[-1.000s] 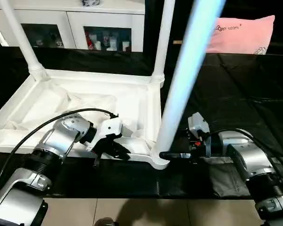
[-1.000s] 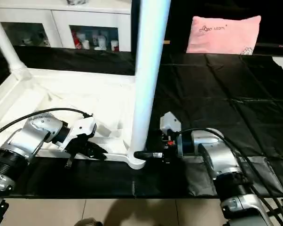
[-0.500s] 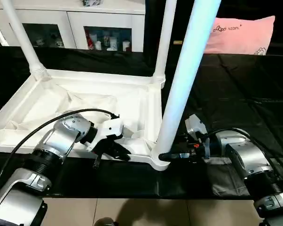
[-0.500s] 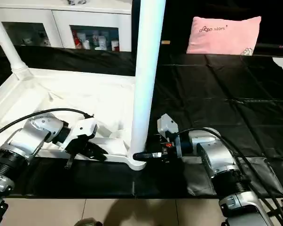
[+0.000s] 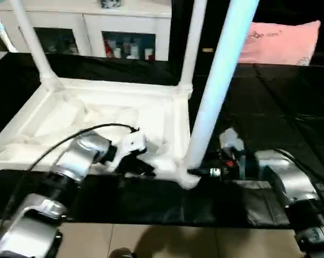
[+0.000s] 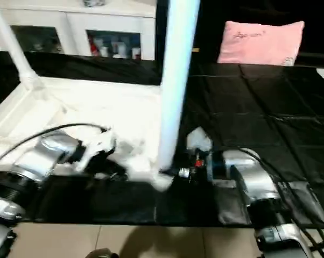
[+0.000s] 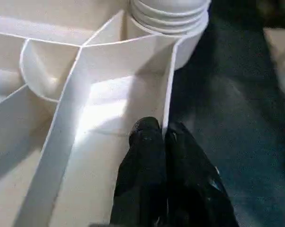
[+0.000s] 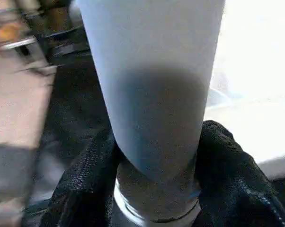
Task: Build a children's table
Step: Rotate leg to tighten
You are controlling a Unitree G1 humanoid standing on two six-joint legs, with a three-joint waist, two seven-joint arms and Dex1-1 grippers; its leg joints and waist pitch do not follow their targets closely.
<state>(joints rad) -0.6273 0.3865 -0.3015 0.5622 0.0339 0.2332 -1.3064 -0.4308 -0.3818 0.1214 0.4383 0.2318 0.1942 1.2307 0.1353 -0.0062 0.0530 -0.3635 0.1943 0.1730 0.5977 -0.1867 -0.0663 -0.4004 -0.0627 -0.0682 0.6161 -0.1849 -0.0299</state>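
Observation:
The children's table lies upside down, its ribbed white top [image 5: 97, 115] facing up on a black sheet. Two legs stand in the far corner sockets, one on the left [image 5: 35, 48] and one on the right [image 5: 190, 48]. A third leg [image 5: 216, 86] rises from the near right socket [image 5: 186, 177], leaning a little to the right. My right gripper [image 5: 197, 172] is shut on this leg's base, with its black fingers [image 8: 85, 175] pressed against both sides. My left gripper [image 7: 162, 130] is shut on the thin near rim [image 7: 170, 85] of the top, close to that same socket.
A black sheet [image 5: 280, 107] covers the work surface, and its front edge meets a tiled floor [image 5: 151, 242]. A pink pillow [image 5: 283, 40] lies at the back right. A white cabinet with glass doors [image 5: 97, 32] stands behind the table.
My right gripper's fingers have closed in around the base of the near leg. The left gripper keeps its pinch on the rim. The camera has shifted slightly.

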